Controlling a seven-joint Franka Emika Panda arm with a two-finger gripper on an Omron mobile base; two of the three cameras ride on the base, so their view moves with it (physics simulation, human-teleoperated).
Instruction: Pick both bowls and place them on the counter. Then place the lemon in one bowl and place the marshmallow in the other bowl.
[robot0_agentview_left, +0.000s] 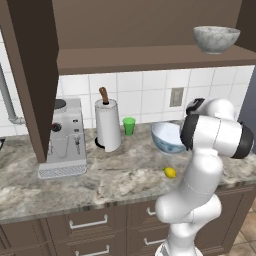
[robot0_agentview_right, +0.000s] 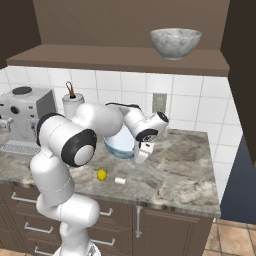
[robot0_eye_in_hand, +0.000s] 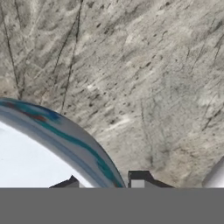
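Gripper (robot0_eye_in_hand: 105, 183) clamped on patterned bowl's (robot0_agentview_right: 120, 145) rim, over worktop (robot0_agentview_right: 185, 165) near back edge, lemon (robot0_agentview_right: 102, 174) and marshmallow (robot0_agentview_right: 119, 180) near front edge, marbled bowl (robot0_agentview_right: 175, 43) on shelf (robot0_agentview_right: 100, 57)

The wide white bowl with a blue-and-red painted outside and pale blue inside (robot0_agentview_right: 119, 145) is held tilted over the grey-brown marbled stone counter (robot0_agentview_right: 180, 170). The grey-white marbled bowl (robot0_agentview_right: 175, 43) sits upright on the brown shelf above. The small yellow lemon (robot0_agentview_right: 102, 174) and tiny white cylindrical marshmallow (robot0_agentview_right: 119, 180) lie near each other by the counter's front edge.
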